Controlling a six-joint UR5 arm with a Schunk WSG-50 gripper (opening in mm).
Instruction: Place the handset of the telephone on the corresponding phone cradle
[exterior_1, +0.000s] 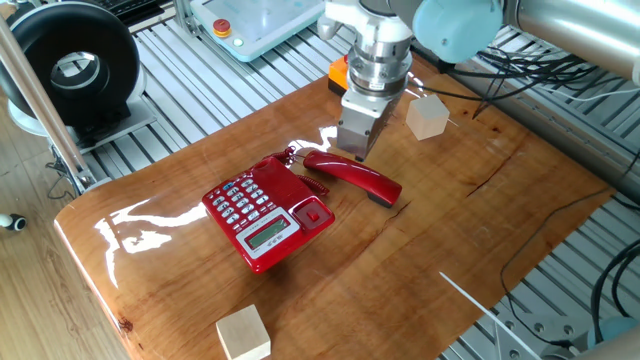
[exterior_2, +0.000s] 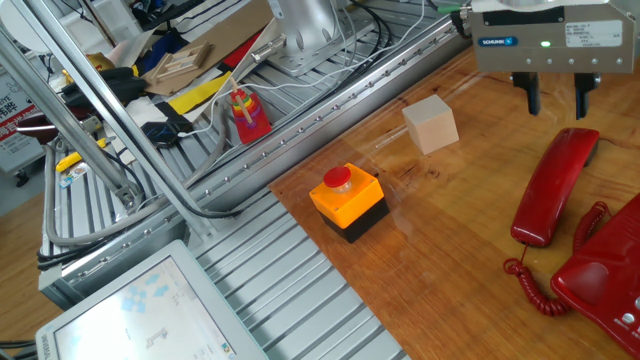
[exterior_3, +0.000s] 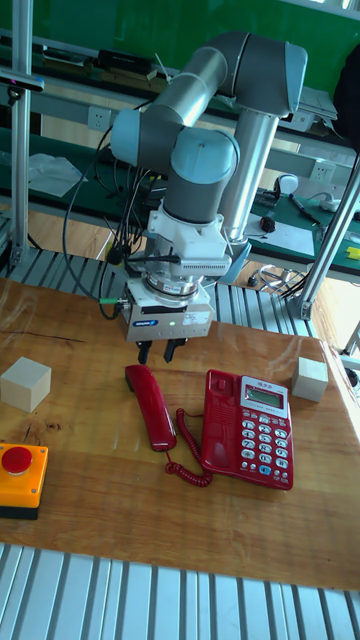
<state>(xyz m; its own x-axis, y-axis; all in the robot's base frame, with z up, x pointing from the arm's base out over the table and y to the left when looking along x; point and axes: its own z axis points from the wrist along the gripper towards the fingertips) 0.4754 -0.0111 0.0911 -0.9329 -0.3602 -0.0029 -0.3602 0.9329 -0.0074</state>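
Handset lying off the cradle, gripper hanging open above its middle.

In the tall view the table (exterior_3: 90, 500) is carrying the telephone (exterior_3: 248, 430) at right of centre, its cradle (exterior_3: 217, 425) strip along the left side sitting bare. The handset (exterior_3: 150, 407) is lying flat just left of it, long axis running from upper left to lower right, coiled cord (exterior_3: 187, 455) looping back to the base. The gripper (exterior_3: 159, 351) is hovering over the handset's middle, fingers (exterior_2: 533, 92) spread and grasping nothing. A wooden cube (exterior_3: 25, 384) and an orange button box (exterior_3: 21, 478) are sitting at the left edge, another cube (exterior_3: 311, 379) at right.
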